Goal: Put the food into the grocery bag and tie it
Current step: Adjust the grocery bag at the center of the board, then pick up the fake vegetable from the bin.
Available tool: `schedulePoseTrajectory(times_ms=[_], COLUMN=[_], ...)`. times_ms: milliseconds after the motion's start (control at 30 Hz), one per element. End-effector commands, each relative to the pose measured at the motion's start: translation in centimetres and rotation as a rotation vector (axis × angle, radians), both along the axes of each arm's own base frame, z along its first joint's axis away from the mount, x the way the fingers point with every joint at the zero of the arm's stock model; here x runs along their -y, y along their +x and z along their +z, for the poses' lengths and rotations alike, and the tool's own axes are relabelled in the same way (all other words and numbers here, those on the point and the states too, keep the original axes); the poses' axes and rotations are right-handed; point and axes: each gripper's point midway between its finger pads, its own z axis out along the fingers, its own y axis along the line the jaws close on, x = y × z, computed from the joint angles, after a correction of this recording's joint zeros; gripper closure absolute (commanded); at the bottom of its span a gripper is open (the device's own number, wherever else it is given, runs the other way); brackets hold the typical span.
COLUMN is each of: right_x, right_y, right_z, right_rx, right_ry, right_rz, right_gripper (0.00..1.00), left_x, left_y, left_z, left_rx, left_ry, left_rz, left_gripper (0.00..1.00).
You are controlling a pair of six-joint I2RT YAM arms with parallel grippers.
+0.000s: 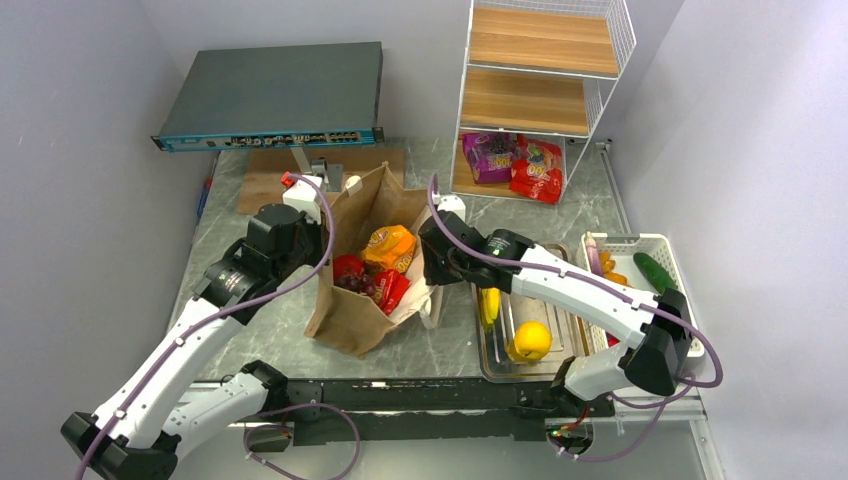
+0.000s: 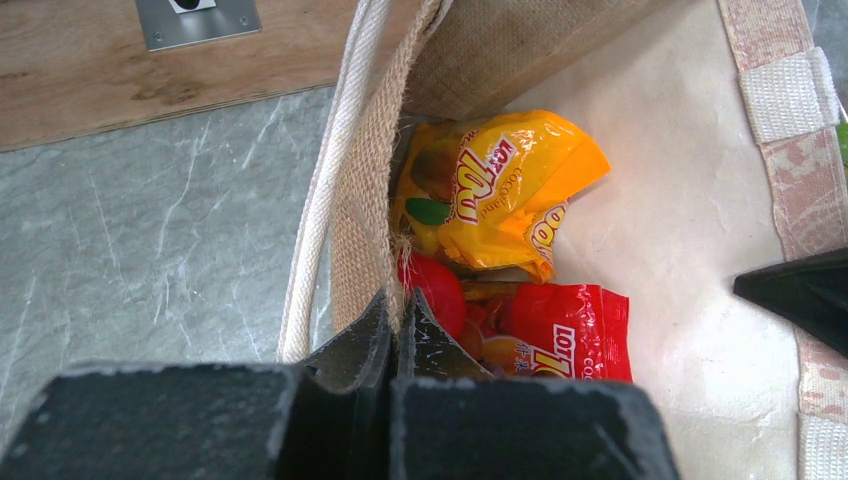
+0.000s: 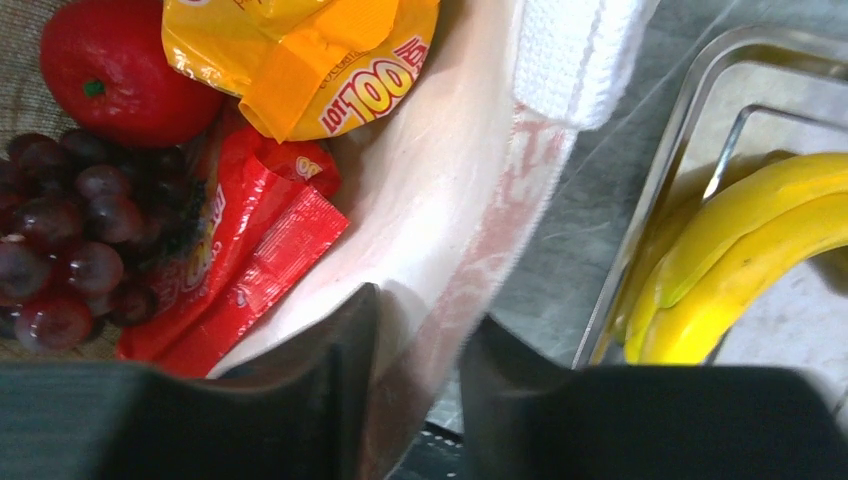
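The bag [image 1: 345, 315] stands on the table [image 1: 430, 352] and holds packets [image 2: 500, 190], an apple [image 3: 115, 75] and grapes [image 3: 60, 250]. The left gripper [image 2: 395, 315] is clamped on the bag's left rim. The right gripper [image 3: 415, 345] straddles its right rim, and I cannot tell whether it has gripped yet. The step is probably adjusting the rim to hold the mouth open for more food, so the rims must stay apart next. Bananas [image 1: 489, 305] lie right of the bag, unpacked.

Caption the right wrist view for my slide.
Right gripper straddling the grocery bag wall, with grapes, apple and snack packets inside and bananas in the tray beside.

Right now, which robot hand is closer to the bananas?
Right. The right gripper is at the rim of the grocery bag beside the bananas; the left gripper pinches the opposite rim.
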Motion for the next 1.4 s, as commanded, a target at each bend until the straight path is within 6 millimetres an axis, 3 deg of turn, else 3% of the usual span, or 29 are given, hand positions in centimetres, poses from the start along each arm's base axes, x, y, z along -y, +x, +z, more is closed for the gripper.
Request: schedulePoseTrajectory(times_ms=[0, 100, 267, 567, 667, 767, 867, 1000, 1133, 1200, 1367], right_x=[-0.6, -0.3, -1.0, -2.5, -2.5, -2.2, -1.4, -0.9, 0.1, 1.2, 5.6], right_y=[1.6, 1.9, 1.8, 2.3, 2.5, 2.5, 2.3, 2.2, 3.2, 4.1, 7.2], right_z=[4.1, 5.4, 7.3, 13.6, 13.5, 11.7, 10.0, 9.0, 9.3, 9.7, 10.4], right_rx=[0.101, 0.130, 0.163, 0.278, 0.289, 0.261, 0.230, 0.219, 0.242, 0.268, 0.270], right_ry=[0.067, 0.056, 0.095, 0.215, 0.204, 0.165, 0.114, 0.084, 0.040, 0.012, 0.057], right_rz=[-0.010, -0.012, 0.040, 0.103, 0.104, 0.101, 0.080, 0.077, 0.026, -0.025, -0.158], right_gripper=[0.84, 1.00, 1.00, 1.00, 1.00, 1.00, 0.84, 0.37, 0.09, 0.01, 0.00], left_x=[0.0, 0.0, -0.1, 0.0, -0.1, -0.1, 0.0, 0.1, 0.1, 0.0, 0.1], left_y=[0.8, 0.7, 0.7, 0.8, 0.8, 0.9, 0.8, 0.8, 0.7, 0.7, 0.6], left_z=[2.4, 2.4, 2.4, 2.2, 2.3, 2.2, 2.2, 2.3, 2.5, 2.5, 2.5], left_rx=[0.095, 0.097, 0.099, 0.091, 0.093, 0.091, 0.090, 0.091, 0.095, 0.098, 0.098], left_ry=[-0.026, -0.027, -0.026, -0.022, -0.019, -0.018, -0.019, -0.024, -0.026, -0.028, -0.032], left_rz=[0.012, 0.009, 0.012, 0.011, 0.013, 0.014, 0.011, 0.004, 0.004, 0.005, 0.001], left_gripper=[1.00, 1.00, 1.00, 1.00, 1.00, 1.00, 1.00, 1.00, 1.00, 1.00, 1.00])
